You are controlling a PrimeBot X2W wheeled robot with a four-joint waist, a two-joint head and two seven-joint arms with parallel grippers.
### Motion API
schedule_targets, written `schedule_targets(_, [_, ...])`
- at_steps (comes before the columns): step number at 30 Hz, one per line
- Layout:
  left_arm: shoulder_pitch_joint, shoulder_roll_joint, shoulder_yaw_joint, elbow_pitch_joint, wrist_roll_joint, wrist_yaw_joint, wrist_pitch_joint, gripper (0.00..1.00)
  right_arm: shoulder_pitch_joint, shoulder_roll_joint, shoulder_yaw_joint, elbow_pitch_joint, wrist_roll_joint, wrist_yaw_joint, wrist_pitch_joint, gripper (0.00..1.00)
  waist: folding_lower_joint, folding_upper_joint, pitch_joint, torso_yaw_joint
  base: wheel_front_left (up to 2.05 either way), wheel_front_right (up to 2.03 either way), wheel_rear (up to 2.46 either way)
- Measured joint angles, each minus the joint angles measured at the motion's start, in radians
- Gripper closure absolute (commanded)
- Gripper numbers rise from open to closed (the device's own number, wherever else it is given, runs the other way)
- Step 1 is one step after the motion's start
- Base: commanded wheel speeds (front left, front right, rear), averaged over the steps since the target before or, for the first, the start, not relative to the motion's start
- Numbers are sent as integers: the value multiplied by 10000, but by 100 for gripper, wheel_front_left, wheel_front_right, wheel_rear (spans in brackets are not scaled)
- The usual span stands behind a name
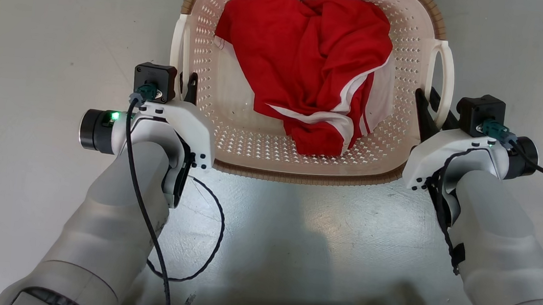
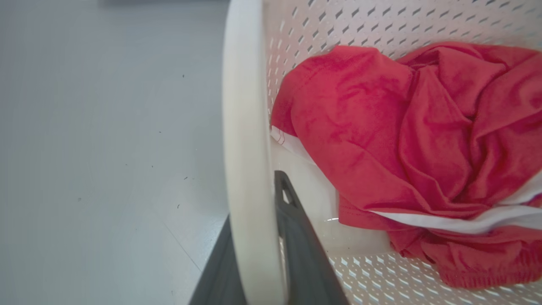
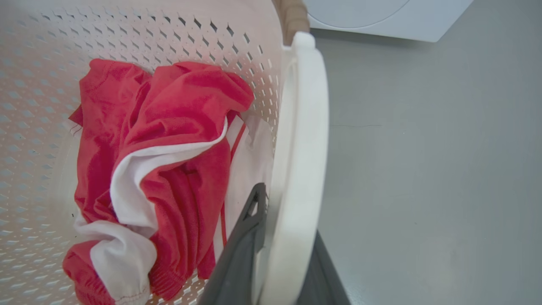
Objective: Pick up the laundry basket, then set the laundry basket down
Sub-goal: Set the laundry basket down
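Between your left gripper (image 1: 185, 86) and right gripper (image 1: 428, 107), the basket (image 1: 299, 176) holds a red garment (image 1: 309, 62); whether it touches the floor (image 1: 41, 29) is unclear. Each gripper is clenched on its own side handle (image 1: 179, 41). Move both sides level and together, slowly, so it doesn't tilt.

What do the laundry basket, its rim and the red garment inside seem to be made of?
The laundry basket: cream moulded plastic, slightly glossy, with punched holes. Rim: brown, woven-looking, perhaps plastic too. Red garment: soft matte fabric, creased, with white stripes.

Left pincer (image 1: 187, 79), right pincer (image 1: 427, 95): dark fingers (image 1: 191, 89), white shells (image 1: 190, 121), black cables (image 1: 139, 200)
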Motion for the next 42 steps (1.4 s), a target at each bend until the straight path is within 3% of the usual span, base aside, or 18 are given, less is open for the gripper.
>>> schedule_targets(19, [0, -186, 508, 167, 362, -167, 0, 100, 9, 6, -324, -2, -188, 2, 0, 100, 0, 0, 36, 70, 0, 0, 0])
schedule_targets(20, [-1, -201, 562, 192, 376, -161, 0, 60, 9, 13, -422, -19, -188, 2, 0, 85, 0, 0, 44, 75, 0, 0, 0])
schedule_targets(21, [-2, -221, 663, 211, 374, -73, 0, 0, 23, 38, -619, -136, -215, 17, 2, 0, 0, 0, 62, 76, 0, 0, 0])
schedule_targets(33, [-106, -244, 846, 27, 522, 61, -77, 0, 71, -35, -1672, -293, -905, 29, -2, 0, 0, 0, 70, 256, 0, 0, 0])
schedule_targets(42, [-42, -251, 949, -217, 591, 59, -77, 0, 438, -36, -1104, -830, -612, 29, -4, 0, 0, 0, -416, 286, 0, 0, 0])
